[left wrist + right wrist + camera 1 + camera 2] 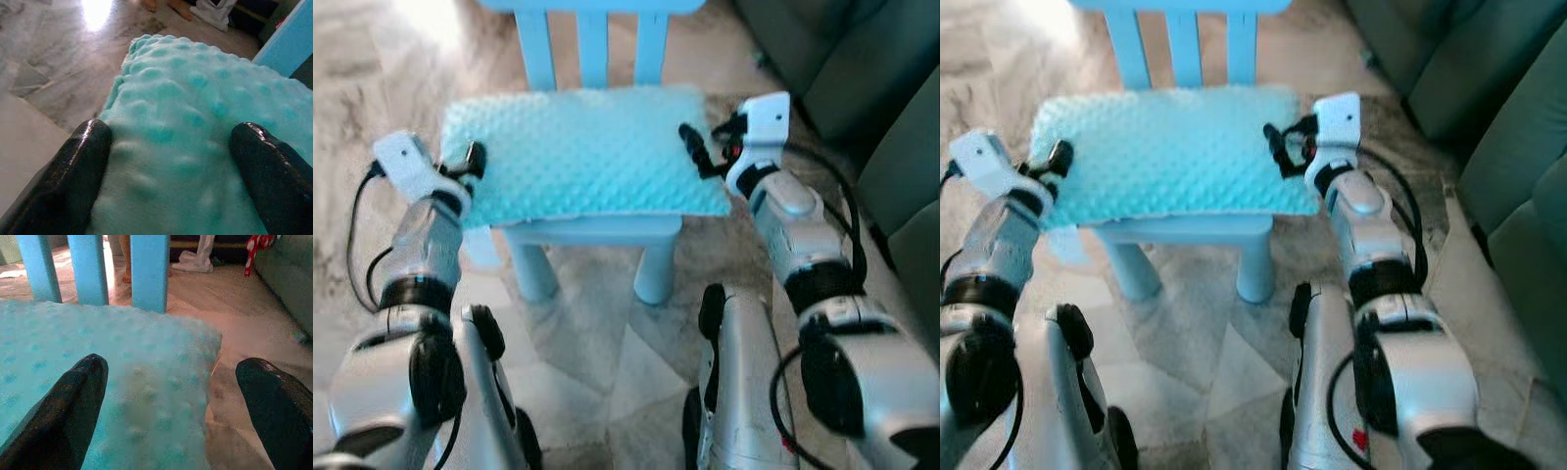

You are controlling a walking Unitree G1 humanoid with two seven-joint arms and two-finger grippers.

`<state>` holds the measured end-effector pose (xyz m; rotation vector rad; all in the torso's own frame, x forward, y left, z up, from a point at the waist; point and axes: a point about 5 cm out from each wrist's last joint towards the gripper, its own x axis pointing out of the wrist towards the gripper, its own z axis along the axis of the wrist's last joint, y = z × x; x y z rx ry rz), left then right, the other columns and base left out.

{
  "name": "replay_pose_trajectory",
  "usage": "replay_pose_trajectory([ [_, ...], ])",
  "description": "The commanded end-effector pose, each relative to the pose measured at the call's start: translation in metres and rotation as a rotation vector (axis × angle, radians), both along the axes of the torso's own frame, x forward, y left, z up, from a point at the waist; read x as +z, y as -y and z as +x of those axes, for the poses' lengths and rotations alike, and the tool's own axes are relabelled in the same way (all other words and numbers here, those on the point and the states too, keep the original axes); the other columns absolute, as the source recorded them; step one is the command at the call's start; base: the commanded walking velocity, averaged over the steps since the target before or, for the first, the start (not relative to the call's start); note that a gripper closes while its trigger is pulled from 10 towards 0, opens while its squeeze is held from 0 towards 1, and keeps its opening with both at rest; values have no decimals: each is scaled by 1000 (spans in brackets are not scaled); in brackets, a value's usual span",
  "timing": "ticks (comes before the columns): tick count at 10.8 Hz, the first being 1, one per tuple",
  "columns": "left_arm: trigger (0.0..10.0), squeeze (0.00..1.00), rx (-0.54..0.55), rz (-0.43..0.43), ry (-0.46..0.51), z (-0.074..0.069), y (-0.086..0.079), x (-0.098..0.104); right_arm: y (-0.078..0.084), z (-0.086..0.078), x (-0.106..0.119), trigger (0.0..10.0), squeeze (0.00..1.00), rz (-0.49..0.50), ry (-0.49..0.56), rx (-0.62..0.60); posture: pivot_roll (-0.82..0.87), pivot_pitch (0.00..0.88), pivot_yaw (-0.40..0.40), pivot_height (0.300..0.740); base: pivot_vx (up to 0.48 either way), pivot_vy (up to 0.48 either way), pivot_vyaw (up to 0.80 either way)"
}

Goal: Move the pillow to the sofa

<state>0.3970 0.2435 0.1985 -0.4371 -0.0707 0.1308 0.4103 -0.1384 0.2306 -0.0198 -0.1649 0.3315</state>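
A mint-green dotted pillow (582, 147) lies flat on the seat of a small light-blue chair (592, 39). My left gripper (473, 160) is at the pillow's left edge, open, its fingers (73, 171) spread across the pillow (195, 122) corner. My right gripper (698, 149) is at the pillow's right edge, open too; one finger (63, 406) rests over the pillow (122, 382) and the other (279, 411) hangs past its edge over the floor. The dark green sofa (871, 88) stands to the right.
The chair's slatted back (88, 264) rises behind the pillow. Marble floor (607, 352) surrounds the chair. A person's bare feet (128, 269) and some cloth (195, 257) lie on the floor beyond the chair.
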Motion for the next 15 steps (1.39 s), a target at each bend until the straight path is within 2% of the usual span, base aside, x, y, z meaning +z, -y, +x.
replay_pose_trajectory([
  [1, 10000, 0, -10, 4, -25, 0, -4, -2, 0, 2, -4, 10000, 0, 43, -29, 0, -135, 347, -37, 361, 0, 0, 0],
  [4, 10000, 0, -122, -82, -56, 4, 10, -7, -11, 3, -24, 10000, 0, 157, -176, 44, -130, 369, -41, 361, 0, 0, 0],
  [5, 10000, 0, -156, -76, -74, 4, 14, -10, -15, 2, -29, 10000, 0, 182, -208, 63, -130, 369, -41, 361, 0, 0, 0],
  [6, 6275, 0, -183, -88, -79, 4, 19, -15, -25, -1, -37, 10000, 0, 235, -257, 118, -125, 375, -41, 361, 0, 0, 0],
  [7, 0, 0, -192, -94, -75, 3, 20, -17, -32, -2, -38, 3569, 0, 249, -253, 154, -125, 377, -42, 361, 0, 0, 0],
  [8, 0, 0, -203, -112, -66, 3, 20, -18, -36, -2, -36, 0, 0, 260, -246, 166, -125, 379, -43, 361, 0, 0, 0],
  [15, 0, 0, -234, -135, -27, 2, 25, -18, -39, -5, -41, 0, 0, 260, -233, 199, -129, 390, -48, 361, 0, 0, 0],
])
